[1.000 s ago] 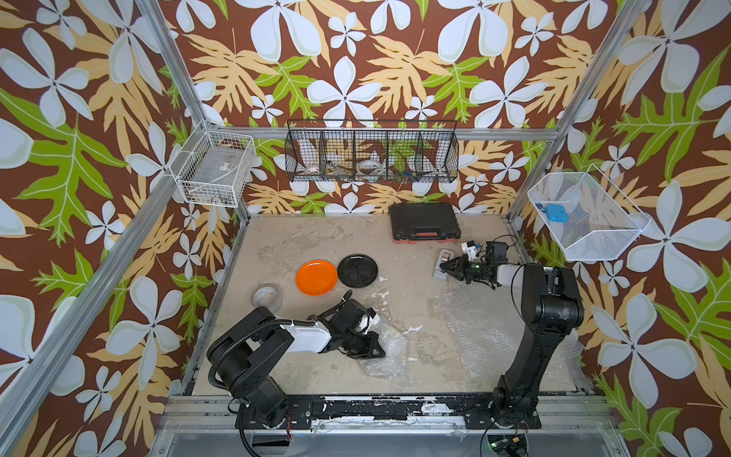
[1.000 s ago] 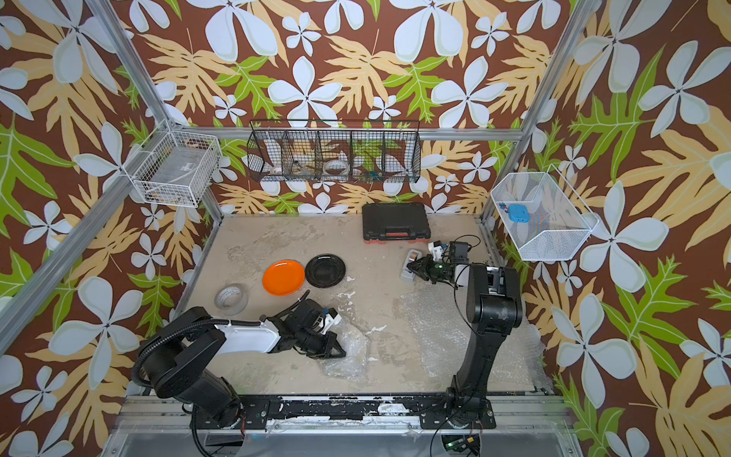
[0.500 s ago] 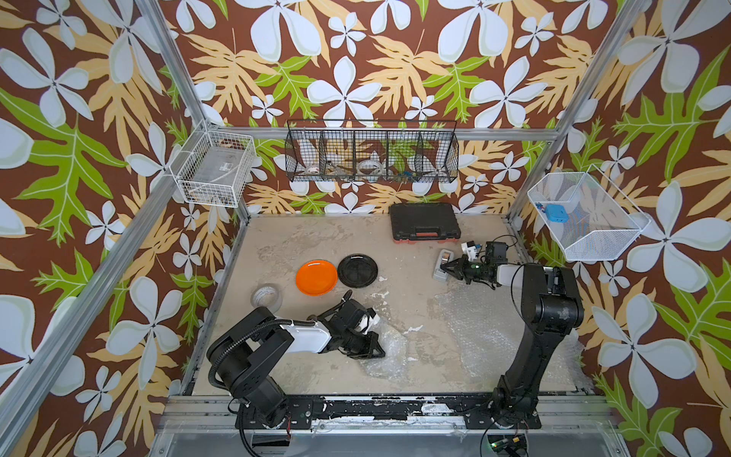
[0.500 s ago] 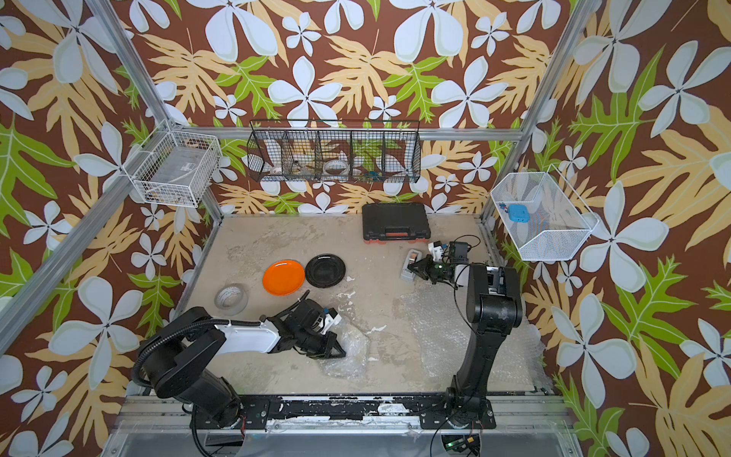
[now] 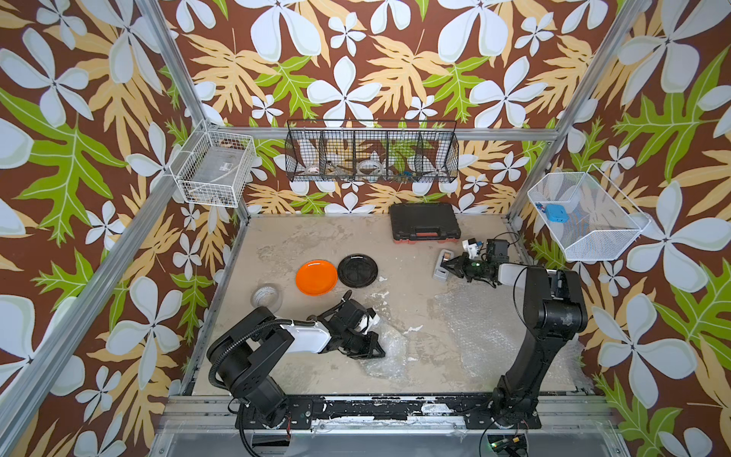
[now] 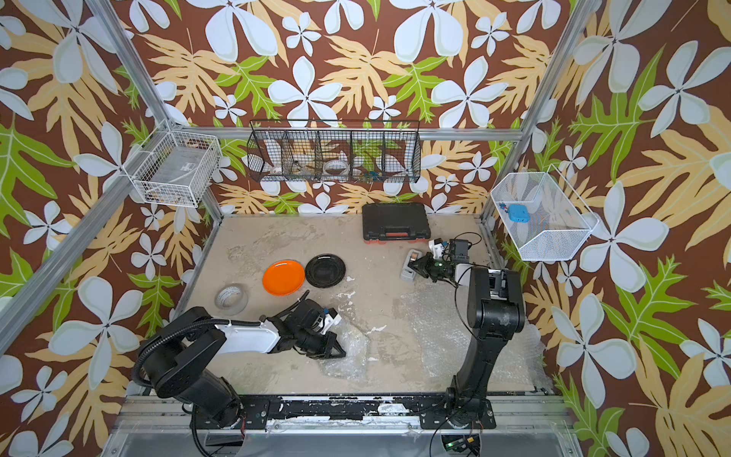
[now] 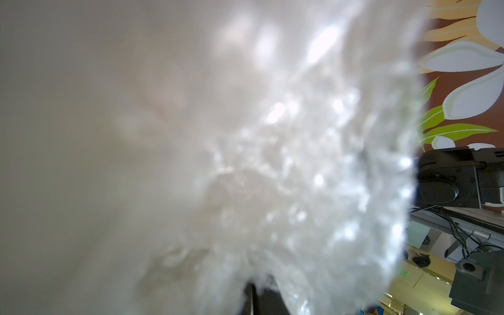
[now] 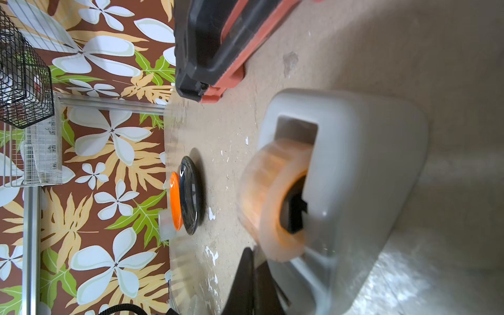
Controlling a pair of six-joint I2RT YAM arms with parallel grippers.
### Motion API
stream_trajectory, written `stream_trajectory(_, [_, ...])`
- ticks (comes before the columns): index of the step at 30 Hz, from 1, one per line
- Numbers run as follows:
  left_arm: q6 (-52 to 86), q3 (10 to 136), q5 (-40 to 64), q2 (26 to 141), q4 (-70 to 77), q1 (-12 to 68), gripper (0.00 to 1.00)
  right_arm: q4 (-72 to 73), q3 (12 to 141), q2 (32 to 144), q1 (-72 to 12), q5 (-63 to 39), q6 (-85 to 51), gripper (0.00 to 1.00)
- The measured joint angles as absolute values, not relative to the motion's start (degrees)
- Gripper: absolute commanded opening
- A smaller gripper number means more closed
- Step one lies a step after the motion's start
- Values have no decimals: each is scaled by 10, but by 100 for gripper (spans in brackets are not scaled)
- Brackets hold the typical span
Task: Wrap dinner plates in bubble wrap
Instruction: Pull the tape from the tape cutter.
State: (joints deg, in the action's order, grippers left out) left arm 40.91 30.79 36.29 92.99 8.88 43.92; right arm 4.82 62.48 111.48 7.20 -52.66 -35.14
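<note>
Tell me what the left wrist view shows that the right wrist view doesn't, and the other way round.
Only the left wrist view: crumpled clear bubble wrap close up, filling most of the frame. Only the right wrist view: a grey tape dispenser, a glossy orange round plate beside a black round plate, and a black and red case. Both: the brown flowered wall.

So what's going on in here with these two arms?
Two robot arms are partway through wrapping plates. The left tool is shut on a crumpled bundle of bubble wrap near the front. The right tool is shut at a grey tape dispenser at the back. The orange plate and black plate lie bare; another flat sheet waits.
</note>
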Motion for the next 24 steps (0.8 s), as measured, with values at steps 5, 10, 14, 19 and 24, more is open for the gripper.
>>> stream_trajectory(5, [409,308,366,932,92,439,8,49,594,1084,70,-523,-353,0])
stream_trajectory(10, [409,308,369,934,94,439,8,58,549,1058,66,-527,-358,0])
stream_trajectory(14, [409,307,369,934,95,439,8,70,512,1039,59,-532,-362,0])
stream_trajectory(19, [409,304,369,934,101,439,8,81,472,1015,44,-541,-372,0])
stream_trajectory(24, [409,301,370,933,107,439,8,91,437,993,34,-543,-373,0])
